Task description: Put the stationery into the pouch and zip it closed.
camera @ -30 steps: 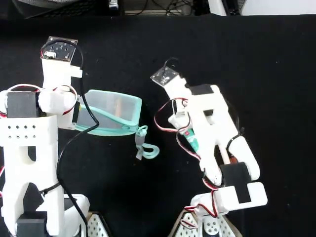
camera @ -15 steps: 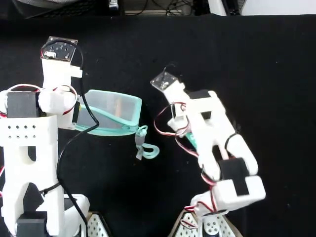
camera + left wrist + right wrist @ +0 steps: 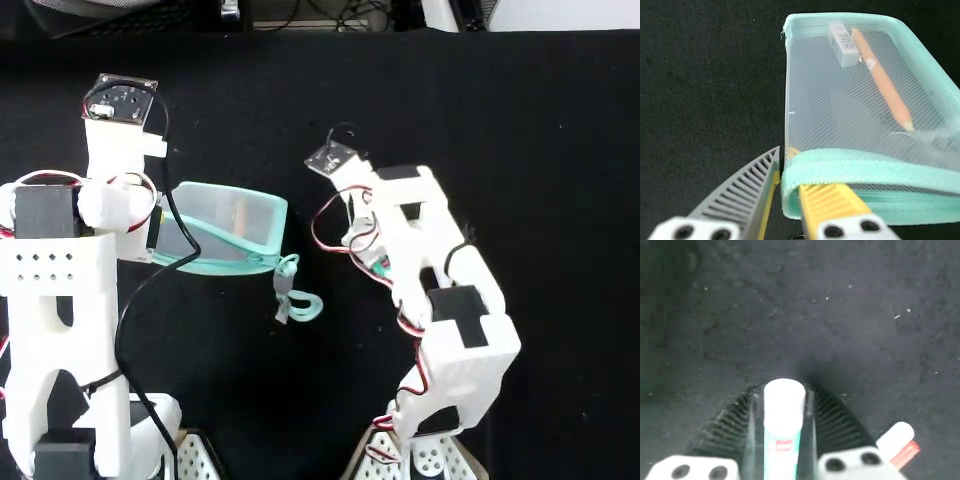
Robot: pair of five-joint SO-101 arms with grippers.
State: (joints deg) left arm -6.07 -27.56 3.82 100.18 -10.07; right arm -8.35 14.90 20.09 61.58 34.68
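The right gripper [image 3: 783,395] is clamped on a white-capped green stick [image 3: 783,427], cap end leading. In the high view it sits just right of centre. The left gripper [image 3: 788,168] pinches a corner of the mesh pouch [image 3: 225,228] at centre-left, where an orange pencil [image 3: 882,85] and an eraser [image 3: 842,37] already lie inside.

The stick should probably enter cap first, in line with the pouch's long side; how wide the mouth gapes I cannot tell.

Bare black table [image 3: 540,150] separates the two. The zip's strap loop [image 3: 298,300] lies in that gap, and a black cable [image 3: 185,235] crosses the pouch, so both may snag.
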